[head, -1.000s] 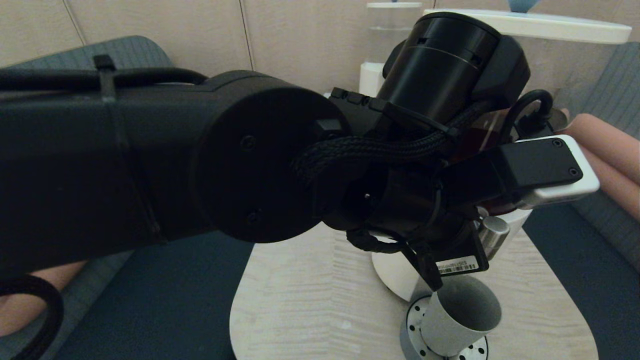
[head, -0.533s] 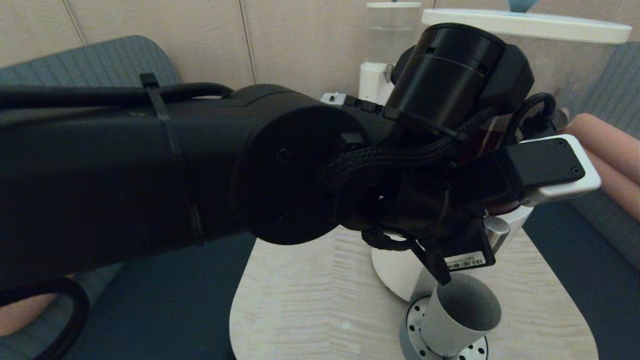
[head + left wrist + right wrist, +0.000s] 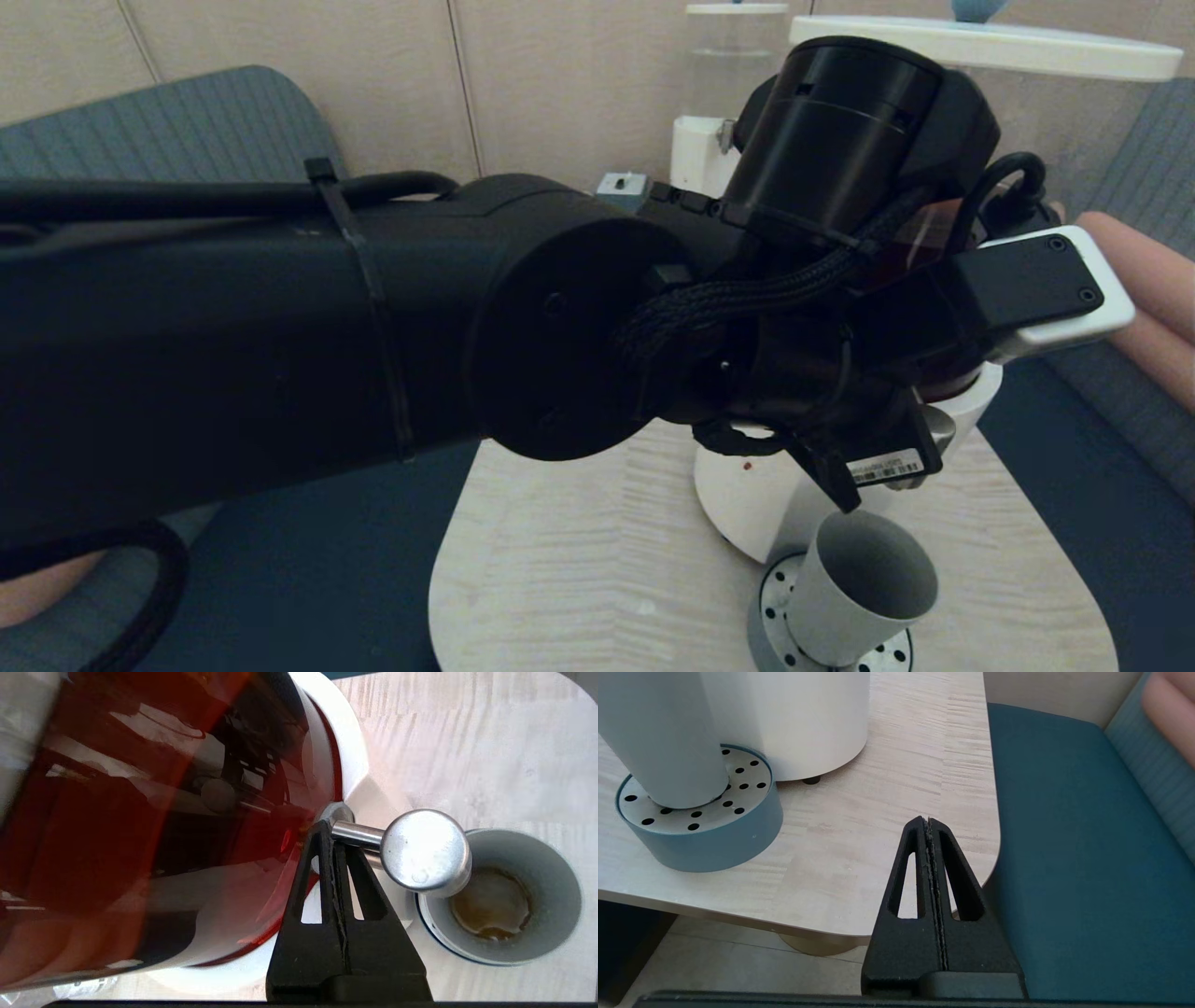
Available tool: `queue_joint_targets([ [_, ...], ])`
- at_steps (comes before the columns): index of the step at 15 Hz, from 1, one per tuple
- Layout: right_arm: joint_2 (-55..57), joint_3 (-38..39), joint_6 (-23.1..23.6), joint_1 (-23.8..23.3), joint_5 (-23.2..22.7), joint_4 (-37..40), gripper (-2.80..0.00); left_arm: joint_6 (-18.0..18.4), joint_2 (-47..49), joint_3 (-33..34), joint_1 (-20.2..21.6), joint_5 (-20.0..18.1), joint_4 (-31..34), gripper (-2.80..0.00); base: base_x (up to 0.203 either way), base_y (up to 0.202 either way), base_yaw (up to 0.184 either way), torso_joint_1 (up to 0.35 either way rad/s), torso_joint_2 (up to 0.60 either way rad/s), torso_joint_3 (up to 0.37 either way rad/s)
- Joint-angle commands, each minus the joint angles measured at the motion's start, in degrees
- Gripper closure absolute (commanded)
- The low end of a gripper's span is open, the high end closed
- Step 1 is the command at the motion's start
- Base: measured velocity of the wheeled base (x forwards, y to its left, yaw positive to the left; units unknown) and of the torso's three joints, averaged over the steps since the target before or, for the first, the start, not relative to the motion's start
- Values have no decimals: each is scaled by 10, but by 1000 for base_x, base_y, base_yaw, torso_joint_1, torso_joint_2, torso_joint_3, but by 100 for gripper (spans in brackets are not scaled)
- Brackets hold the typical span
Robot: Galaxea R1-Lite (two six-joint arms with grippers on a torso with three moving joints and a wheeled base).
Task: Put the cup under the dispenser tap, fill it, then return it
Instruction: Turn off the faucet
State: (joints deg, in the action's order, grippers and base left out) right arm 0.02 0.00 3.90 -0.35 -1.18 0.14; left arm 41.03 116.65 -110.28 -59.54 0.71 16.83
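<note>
Cup (image 3: 556, 905) grey-green, upright under dispenser tap (image 3: 425, 851) (brown puddle inside) | left gripper (image 3: 332, 828) fingers clenched | right gripper (image 3: 927, 822) fingers clenched

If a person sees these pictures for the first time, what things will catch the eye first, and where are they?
First, the left arm, a black bulk crossing the head view and hiding much of the table. Next, the dispenser's tank of dark red-brown liquid, with the shut left gripper at the neck of the dispenser tap. Below the tap stands the cup on a perforated drip tray, a little brown liquid at its bottom.
</note>
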Motion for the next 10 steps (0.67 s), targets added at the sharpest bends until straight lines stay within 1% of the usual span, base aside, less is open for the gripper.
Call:
queue_joint_targets([
  [1, -1, 5, 1, 0, 0, 0, 0, 2, 0, 1, -1, -4, -8, 0, 0, 0, 0, 0, 0, 0],
  [6, -1, 5, 1, 0, 0, 0, 0, -1, -5, 9, -1, -6, -7, 0, 0, 0, 0, 0, 0, 0],
  [9, -1, 5, 1, 0, 0, 0, 0, -7, -19, 19, 0, 1, -3, 0, 0, 0, 0, 0, 0, 0],
  [10, -1, 5, 1, 0, 0, 0, 0, -15, -27, 28, 3, 8, -3, 0, 0, 0, 0, 0, 0, 0],
])
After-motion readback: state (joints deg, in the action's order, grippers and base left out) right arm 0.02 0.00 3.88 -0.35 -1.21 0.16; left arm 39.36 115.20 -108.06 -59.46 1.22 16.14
